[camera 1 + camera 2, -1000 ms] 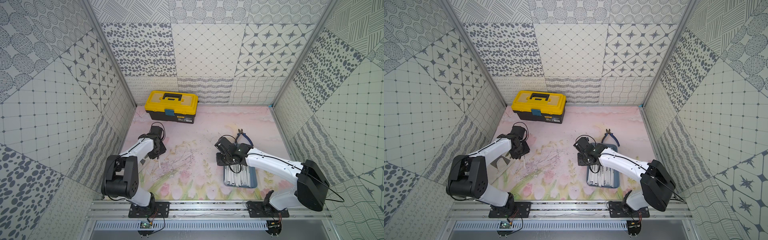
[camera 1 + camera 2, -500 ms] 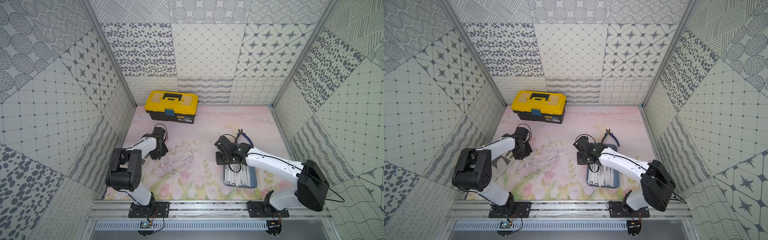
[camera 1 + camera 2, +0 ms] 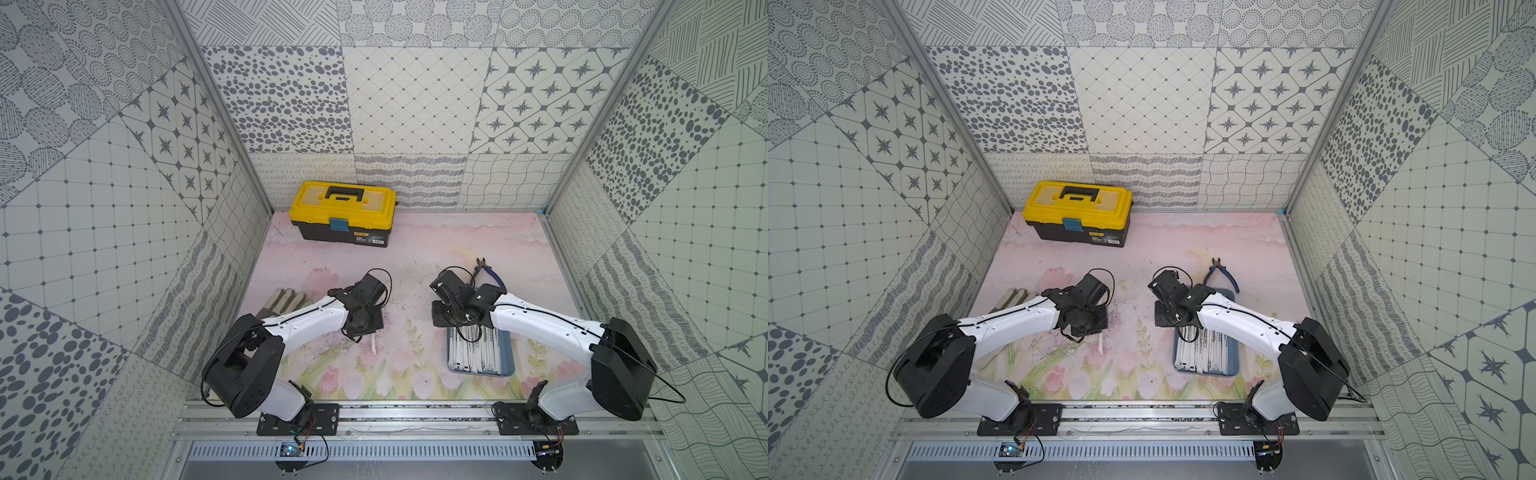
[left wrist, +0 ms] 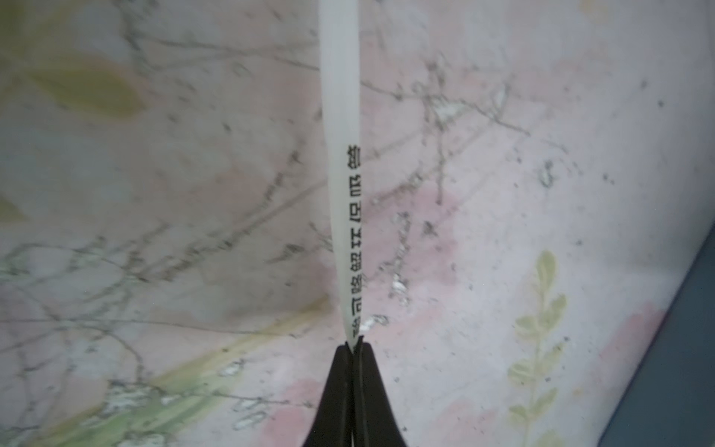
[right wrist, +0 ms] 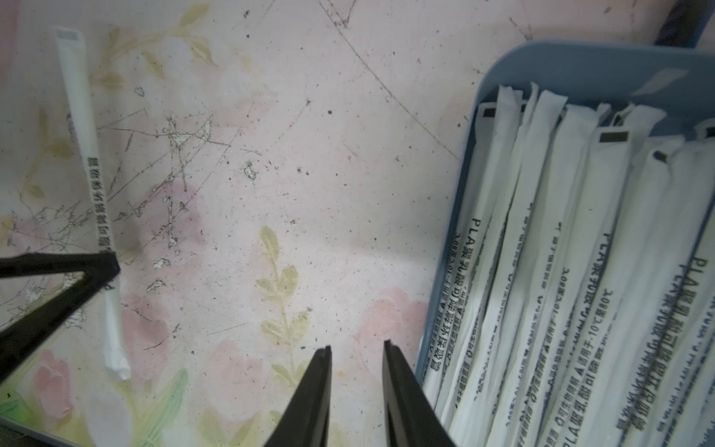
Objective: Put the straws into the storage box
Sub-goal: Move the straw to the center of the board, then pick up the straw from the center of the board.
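Note:
My left gripper (image 4: 355,344) is shut on one white-wrapped straw (image 4: 340,154), pinching it partway along its length. The right wrist view shows the same straw (image 5: 83,135) crossing the left fingertips (image 5: 110,267) just above the mat. In both top views only its end (image 3: 373,344) pokes out from under the left wrist. The blue-grey storage box (image 3: 508,361) lies to the right with several wrapped straws (image 5: 561,271) side by side in it. My right gripper (image 5: 356,348) is open and empty over the mat, just outside the box's rim (image 5: 580,62).
A yellow-lidded toolbox (image 3: 347,214) stands at the back left. Blue-handled pliers (image 3: 488,272) lie just behind the box. A pair of gloves (image 3: 282,301) lies by the left wall. Patterned walls close in three sides.
The left arm has swung from near the left wall toward the middle of the mat, and its gripper has shut on a straw. The right arm has not moved.

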You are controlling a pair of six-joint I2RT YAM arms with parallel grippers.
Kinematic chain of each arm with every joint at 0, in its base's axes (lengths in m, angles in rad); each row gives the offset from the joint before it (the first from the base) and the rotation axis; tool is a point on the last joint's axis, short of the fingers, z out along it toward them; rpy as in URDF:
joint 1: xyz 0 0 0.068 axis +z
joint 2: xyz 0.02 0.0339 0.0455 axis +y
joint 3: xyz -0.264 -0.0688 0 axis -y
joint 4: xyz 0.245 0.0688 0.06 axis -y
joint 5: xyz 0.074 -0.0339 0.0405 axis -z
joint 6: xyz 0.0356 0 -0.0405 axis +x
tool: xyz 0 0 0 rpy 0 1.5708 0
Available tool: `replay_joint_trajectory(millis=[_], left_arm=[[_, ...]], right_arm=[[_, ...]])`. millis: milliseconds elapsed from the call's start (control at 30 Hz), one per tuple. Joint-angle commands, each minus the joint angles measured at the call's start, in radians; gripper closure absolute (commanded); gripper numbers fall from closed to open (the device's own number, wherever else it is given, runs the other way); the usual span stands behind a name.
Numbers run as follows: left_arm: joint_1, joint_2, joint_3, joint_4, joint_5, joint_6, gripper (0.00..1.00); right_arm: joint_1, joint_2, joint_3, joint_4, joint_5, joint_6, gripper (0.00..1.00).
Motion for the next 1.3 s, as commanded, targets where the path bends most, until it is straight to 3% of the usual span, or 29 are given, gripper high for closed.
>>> replay_joint_trajectory(millis=[0,100,167,300,400,500,733,1000,1267], left_arm=[[-0.165,0.002,-0.010,0.131,0.081,-0.244,1.00],[-0.209,0.000,0.002,0.166,0.106,-0.255,0.92],[-0.213,-0.041,0.005,0.137,0.104,-0.243,0.80],[-0.153,-0.189,0.026,-0.130,-0.080,-0.153,0.68],[-0.012,-0.301,0.003,-0.201,-0.117,-0.070,0.66],[0.046,-0.389,-0.005,-0.200,-0.145,-0.005,0.64],[0.068,-0.396,-0.024,-0.154,-0.099,0.029,0.63],[0.071,-0.386,-0.029,-0.123,-0.088,0.038,0.63],[0.101,-0.394,-0.003,-0.138,-0.112,0.089,0.63]], right_arm=[[0.008,0.029,0.025,0.047,-0.017,0.042,0.73],[0.031,0.068,0.053,0.038,-0.009,0.064,0.72],[0.054,0.103,0.079,0.030,0.000,0.084,0.71],[0.122,0.192,0.152,0.011,0.031,0.112,0.69],[0.161,0.272,0.224,-0.009,0.048,0.132,0.66],[0.179,0.338,0.274,-0.017,0.057,0.140,0.64],[0.183,0.466,0.355,-0.055,0.036,0.079,0.65],[0.179,0.536,0.395,-0.067,0.017,0.065,0.78],[0.178,0.421,0.358,-0.068,0.054,0.027,0.92]])
